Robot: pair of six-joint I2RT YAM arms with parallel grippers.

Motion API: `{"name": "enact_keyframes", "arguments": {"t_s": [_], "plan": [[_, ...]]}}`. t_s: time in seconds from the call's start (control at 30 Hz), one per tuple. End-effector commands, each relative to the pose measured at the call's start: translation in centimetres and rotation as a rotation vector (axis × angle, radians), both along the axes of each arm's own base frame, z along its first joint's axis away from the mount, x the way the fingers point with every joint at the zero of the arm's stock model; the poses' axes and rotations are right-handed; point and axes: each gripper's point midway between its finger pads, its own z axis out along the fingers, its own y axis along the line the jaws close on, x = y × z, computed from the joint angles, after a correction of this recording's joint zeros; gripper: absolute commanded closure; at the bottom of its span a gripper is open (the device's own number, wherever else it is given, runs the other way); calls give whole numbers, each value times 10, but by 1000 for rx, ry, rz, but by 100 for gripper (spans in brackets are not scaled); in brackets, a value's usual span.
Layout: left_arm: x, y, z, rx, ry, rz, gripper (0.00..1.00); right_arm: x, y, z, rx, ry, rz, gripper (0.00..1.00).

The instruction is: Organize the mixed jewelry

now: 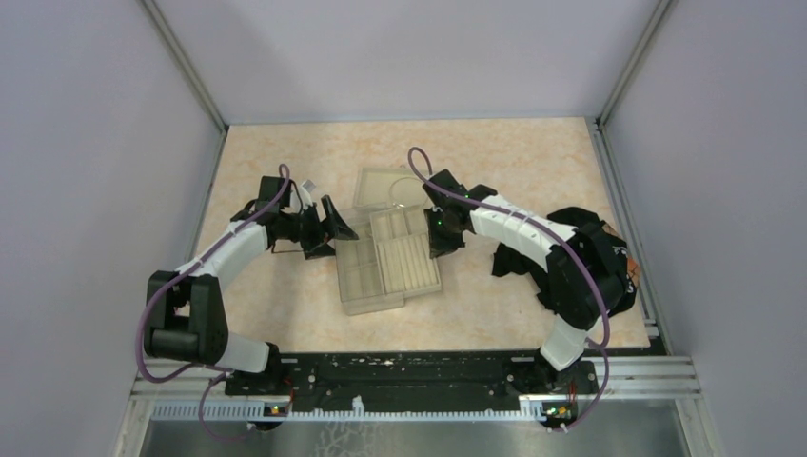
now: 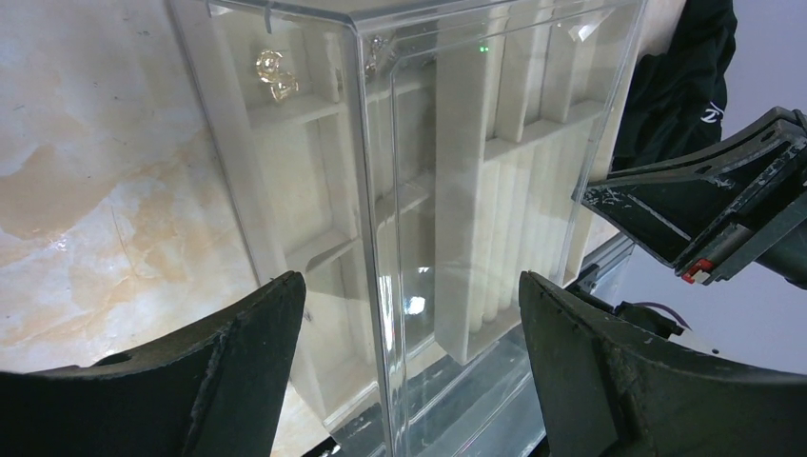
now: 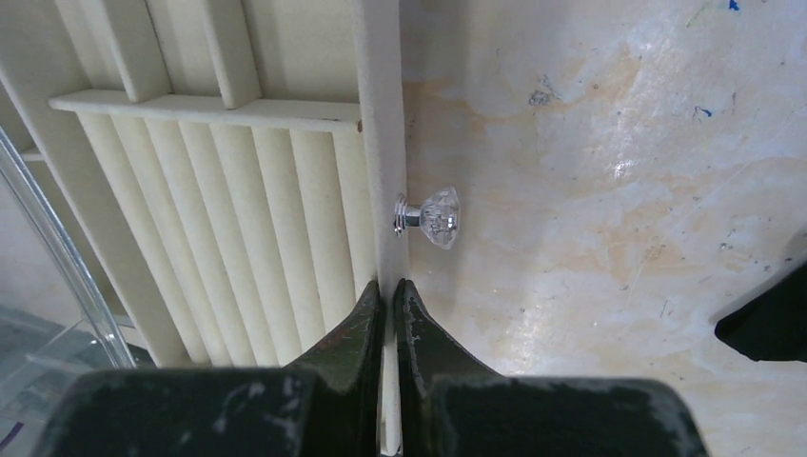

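Note:
Small gold metallic bits (image 2: 271, 74) lie in a far compartment of the beige tray (image 2: 314, 181) inside a clear case (image 2: 381, 190). A tiny silver bit (image 2: 377, 46) sits beside them. The wire hoop shows on the clear lid behind the trays. My left gripper (image 2: 411, 286) is open and straddles the case's clear corner edge; in the top view it (image 1: 331, 228) is at the trays' left side. My right gripper (image 3: 391, 284) is shut on the front wall of the ridged beige drawer (image 3: 238, 219), just below its crystal knob (image 3: 436, 216); in the top view it (image 1: 441, 240) is at the drawer's right side.
The stacked beige trays (image 1: 371, 281) lie mid-table with a clear lid (image 1: 381, 183) behind them. A black cloth (image 1: 580, 243) is bunched at the right under the right arm; it also shows in the right wrist view (image 3: 773, 324). Grey walls enclose the table.

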Motion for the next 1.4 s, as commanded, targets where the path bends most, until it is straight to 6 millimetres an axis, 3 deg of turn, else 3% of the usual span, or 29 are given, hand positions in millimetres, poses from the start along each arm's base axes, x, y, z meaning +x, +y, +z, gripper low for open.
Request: {"name": "enact_keyframes", "arguments": {"t_s": [0.0, 0.3, 0.6, 0.73, 0.8, 0.97, 1.07, 1.23, 1.37], "plan": [[-4, -5, 4, -25, -5, -26, 12, 14, 40, 25, 133, -70, 22, 100], [-3, -7, 7, -32, -12, -22, 12, 5, 80, 22, 211, -47, 65, 100], [1, -10, 8, -33, -17, -22, 12, 1, 118, 45, 371, -50, 162, 100], [3, -9, 9, -24, -18, -19, 12, 0, 114, 44, 377, -25, 171, 68], [3, -8, 8, -18, -19, -17, 12, 4, 104, 44, 381, -25, 140, 59], [3, -7, 6, -13, -15, -18, 12, 19, 77, 45, 391, -60, 54, 56], [3, -7, 6, -11, -14, -19, 12, 24, 69, 38, 365, -63, 17, 59], [5, -8, 7, -13, -18, -20, 12, 32, 69, 31, 349, -62, -23, 92], [5, -8, 9, -13, -22, -18, 12, 41, 75, 25, 348, -67, -34, 100]]}}
